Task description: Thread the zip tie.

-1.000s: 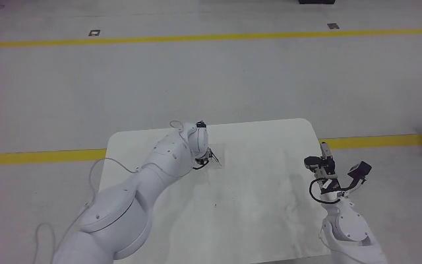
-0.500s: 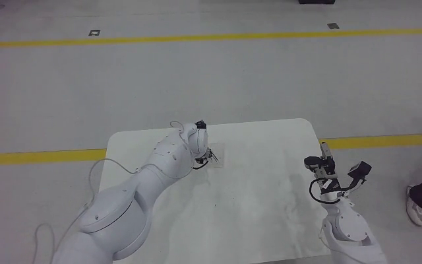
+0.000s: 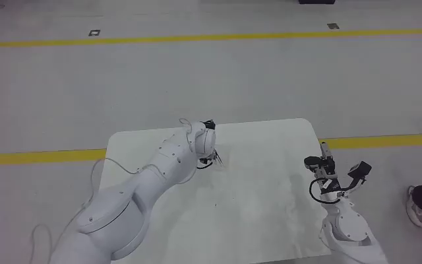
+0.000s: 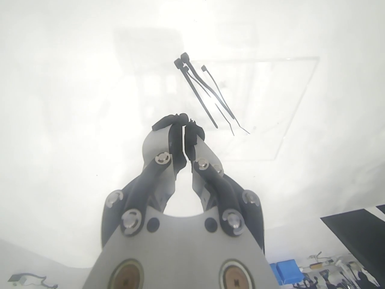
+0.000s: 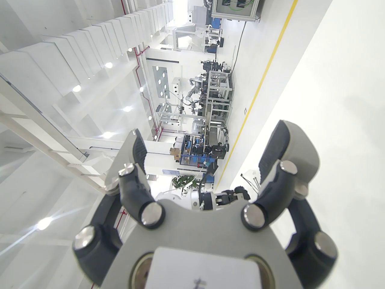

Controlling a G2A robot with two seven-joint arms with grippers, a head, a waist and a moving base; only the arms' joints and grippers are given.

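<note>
MOVED: left arm (image 3: 173, 158) has slid a bit along the table's far edge toward the right-hand corner; its wrist now sits further over than a second ago. Right arm has not budged.
LEFT JAWS: left gripper (image 4: 184, 126) is clenched, pads pressed together. Nothing readable is pinched between them, so it looks empty.
JUST BEYOND TIPS: zip ties (image 4: 197, 95) are a small loose bunch of black ties, heads pointing away from the gripper and tails toward it. The nearest tail is just beside the fingertips and not touching.
UNDER TIES: clear sheet (image 4: 270, 106) lies flat on the table (image 3: 264, 211). The ties rest on the sheet, heads at the edge farthest from the gripper.
TIE PLACE: far half of the table, about mid-width, nearer the far edge than the near one.
RIGHT JAWS: right gripper (image 5: 208, 136) is spread wide and holds nothing. It is parked by the table's right edge, well apart from the ties.
MEANING: the shift looks like lining up on the bunch. No tie is lifted yet, so threading has not begun.
NEXT NEED: the jaws must part before any pick. The ties overlap, so taking just one looks fiddly.
RISK: closed tips could nudge the bunch or drag the sheet.
</note>
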